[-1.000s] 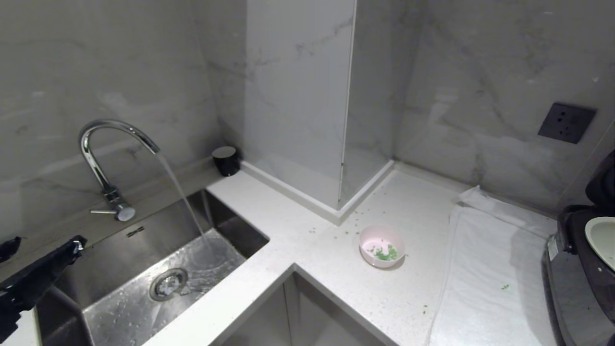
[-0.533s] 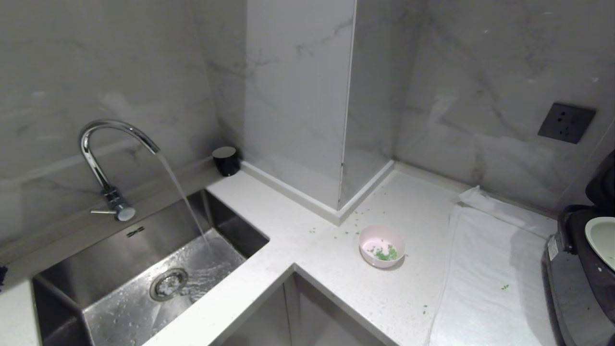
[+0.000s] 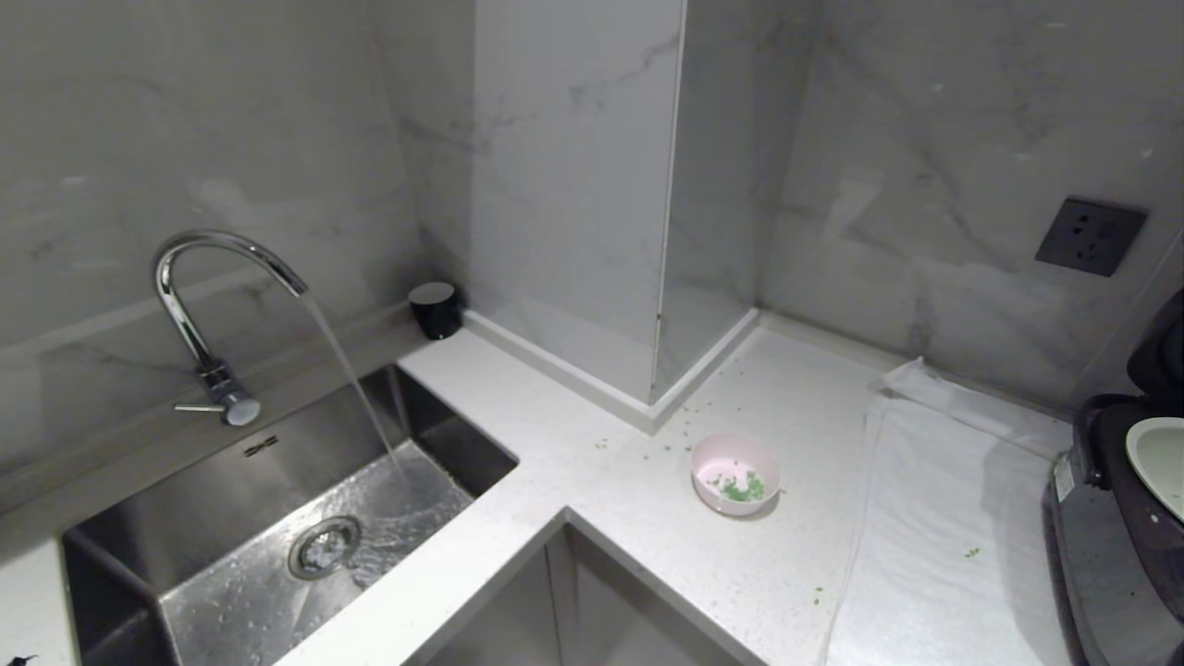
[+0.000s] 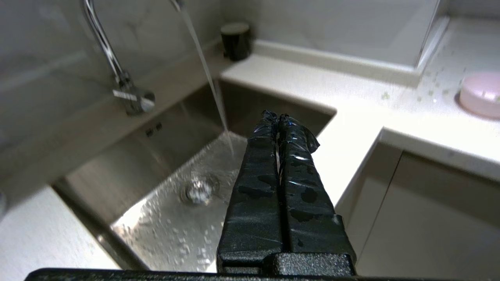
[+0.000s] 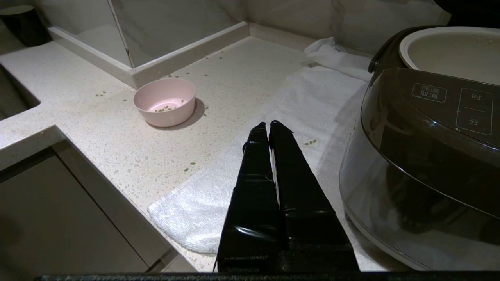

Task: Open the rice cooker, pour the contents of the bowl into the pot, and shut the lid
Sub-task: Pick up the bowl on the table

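Note:
The pink bowl [image 3: 735, 474] stands on the white counter with a few green contents [image 3: 740, 487] inside. At the right edge the dark rice cooker [image 3: 1110, 518] sits with its lid [image 3: 1161, 351] raised and the pale pot [image 3: 1156, 462] exposed. In the right wrist view the bowl [image 5: 164, 101] lies to the left of the cooker [image 5: 425, 156] and pot [image 5: 449, 50]. My right gripper [image 5: 268, 125] is shut and empty, well above the counter beside the cooker. My left gripper [image 4: 278, 116] is shut, empty and wet with drops, pulled back in front of the sink.
Water runs from the chrome faucet [image 3: 199, 277] into the steel sink [image 3: 185, 481]. A black cup [image 3: 435, 308] stands at the back. A white towel [image 3: 943, 518] lies under the cooker. Green bits [image 3: 684, 416] are scattered on the counter. A marble column juts out behind the bowl.
My left arm, which reached over the sink's left side a second ago, has drawn back out of the head view. The bowl and cooker have not moved.

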Motion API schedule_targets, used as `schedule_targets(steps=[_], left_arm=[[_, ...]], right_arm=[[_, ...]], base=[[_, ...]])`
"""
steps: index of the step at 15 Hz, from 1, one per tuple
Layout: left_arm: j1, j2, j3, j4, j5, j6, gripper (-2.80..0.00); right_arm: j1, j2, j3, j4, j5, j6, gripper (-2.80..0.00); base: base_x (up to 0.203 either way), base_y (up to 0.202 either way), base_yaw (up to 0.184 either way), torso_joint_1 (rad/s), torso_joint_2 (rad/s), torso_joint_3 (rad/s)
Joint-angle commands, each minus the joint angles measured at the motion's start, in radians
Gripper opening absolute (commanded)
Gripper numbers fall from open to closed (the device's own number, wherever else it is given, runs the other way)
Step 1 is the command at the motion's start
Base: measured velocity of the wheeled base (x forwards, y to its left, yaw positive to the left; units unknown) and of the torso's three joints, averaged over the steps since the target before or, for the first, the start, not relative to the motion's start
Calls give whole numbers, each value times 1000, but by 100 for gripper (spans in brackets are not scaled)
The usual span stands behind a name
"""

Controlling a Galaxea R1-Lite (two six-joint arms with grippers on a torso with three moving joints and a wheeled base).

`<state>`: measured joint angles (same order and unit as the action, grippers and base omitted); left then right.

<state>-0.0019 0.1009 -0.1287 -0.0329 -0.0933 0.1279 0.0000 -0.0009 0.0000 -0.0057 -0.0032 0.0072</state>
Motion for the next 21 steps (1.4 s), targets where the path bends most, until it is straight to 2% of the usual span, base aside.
schedule_targets(steps=[1, 5, 7, 9, 11, 15, 19, 21], left_arm=[[1, -103, 103, 16, 0, -9, -280], [3, -103, 104, 25, 28, -66, -280], [0, -101, 121, 45, 97, -38, -280], [3, -101, 118, 56, 92, -37, -280], [2, -101, 113, 73, 92, -39, -280], [0, -101, 113, 76, 87, -39, -280], [0, -101, 109, 83, 84, -42, -280], [-1, -102, 109, 88, 84, -44, -280]], right_arm=[[0, 0, 2, -1, 0, -2, -280], [0, 1, 2, 0, 0, 2, -280], [0, -1, -1, 8, -1, -4, -280], [-1, 0, -13, 60, 6, -69, -280], [-2, 27, -72, 93, 0, -75, -280], [3, 373, -309, 109, 28, 44, -280], [6, 888, -517, 116, 97, 91, -280], [12, 1149, -638, 150, 162, 105, -280]], base=[[0, 0, 0, 0, 0, 0], [0, 0, 0, 0, 0, 0], [0, 0, 0, 0, 0, 0], [0, 0, 0, 0, 0, 0], [0, 0, 0, 0, 0, 0], [0, 0, 0, 0, 0, 0], [0, 0, 0, 0, 0, 0], [0, 0, 0, 0, 0, 0]])
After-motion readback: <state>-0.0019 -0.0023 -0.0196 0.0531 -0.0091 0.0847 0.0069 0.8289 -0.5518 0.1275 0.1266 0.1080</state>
